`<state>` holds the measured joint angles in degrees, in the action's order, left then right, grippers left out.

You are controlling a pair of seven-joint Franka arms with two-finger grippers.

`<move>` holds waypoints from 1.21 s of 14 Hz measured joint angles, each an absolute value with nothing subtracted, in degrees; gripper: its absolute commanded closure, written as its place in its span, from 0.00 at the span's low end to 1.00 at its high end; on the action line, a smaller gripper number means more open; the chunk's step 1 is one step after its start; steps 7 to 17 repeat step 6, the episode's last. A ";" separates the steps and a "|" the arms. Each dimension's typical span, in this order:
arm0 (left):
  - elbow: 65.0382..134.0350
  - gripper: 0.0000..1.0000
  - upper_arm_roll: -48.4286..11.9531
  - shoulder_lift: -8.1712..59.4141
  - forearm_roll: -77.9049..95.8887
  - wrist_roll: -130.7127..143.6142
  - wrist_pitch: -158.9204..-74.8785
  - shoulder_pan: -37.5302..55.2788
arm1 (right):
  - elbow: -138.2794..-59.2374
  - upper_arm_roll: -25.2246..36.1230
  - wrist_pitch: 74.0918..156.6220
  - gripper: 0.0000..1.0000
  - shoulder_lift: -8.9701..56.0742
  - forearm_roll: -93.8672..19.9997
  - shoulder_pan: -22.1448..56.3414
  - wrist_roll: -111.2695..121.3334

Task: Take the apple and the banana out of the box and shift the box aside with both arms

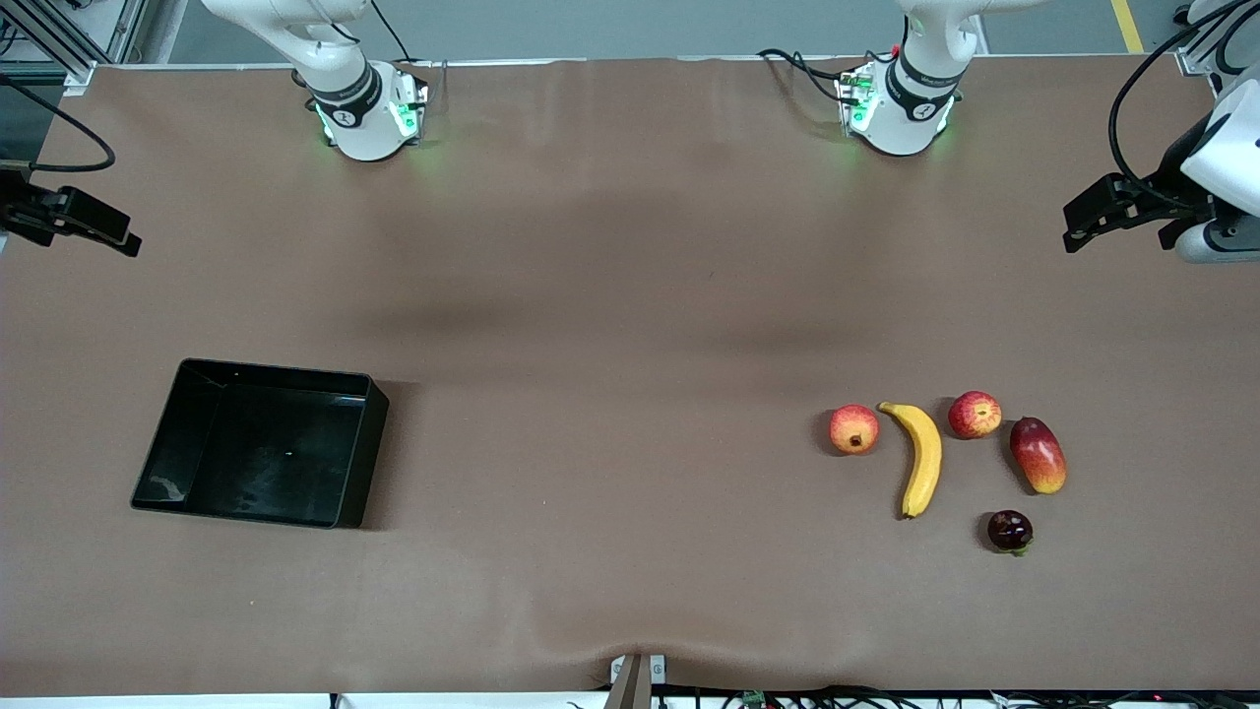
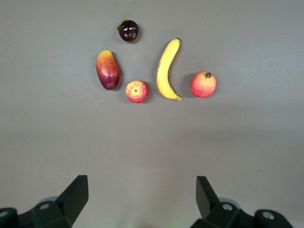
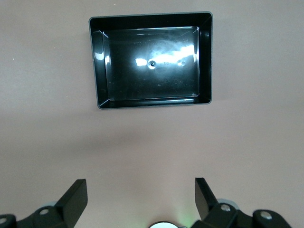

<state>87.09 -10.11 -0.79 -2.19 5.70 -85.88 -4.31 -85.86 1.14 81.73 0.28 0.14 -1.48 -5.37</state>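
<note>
The yellow banana (image 1: 923, 456) and the small red apple (image 1: 975, 414) lie on the brown table toward the left arm's end, with the apple beside the banana. Both show in the left wrist view, the banana (image 2: 166, 71) and the apple (image 2: 137, 91). The black tray (image 1: 359, 463) sits empty toward the right arm's end and shows in the right wrist view (image 3: 205, 57). My left gripper (image 1: 1078, 225) hangs open and empty over the left arm's end of the table (image 2: 142, 190). My right gripper (image 1: 123, 236) hangs open and empty over the right arm's end (image 3: 141, 190).
A round orange-red fruit with a dark crown (image 1: 853, 428) lies beside the banana. A red-yellow mango (image 1: 1038, 454) lies beside the apple. A small dark purple fruit (image 1: 1010, 530) lies nearer the front camera than the mango. The arm bases (image 1: 369, 118) (image 1: 901, 108) stand at the table's back edge.
</note>
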 measured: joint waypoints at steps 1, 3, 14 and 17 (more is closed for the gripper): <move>87.08 0.00 -10.11 -0.79 -2.19 5.70 -85.88 -4.31 | -85.87 1.13 81.75 0.00 0.35 0.14 -1.48 -5.36; 87.06 0.00 -10.11 -0.79 -2.19 5.69 -85.88 -4.31 | -85.90 1.09 82.13 0.00 0.43 0.14 -1.36 -5.33; 87.02 0.00 -10.11 -0.79 -2.19 5.69 -85.88 -4.31 | -86.02 1.05 82.23 0.00 0.44 0.14 -0.25 -5.27; 87.02 0.00 -10.11 -0.79 -2.19 5.69 -85.88 -4.31 | -86.02 1.05 82.23 0.00 0.44 0.14 -0.25 -5.27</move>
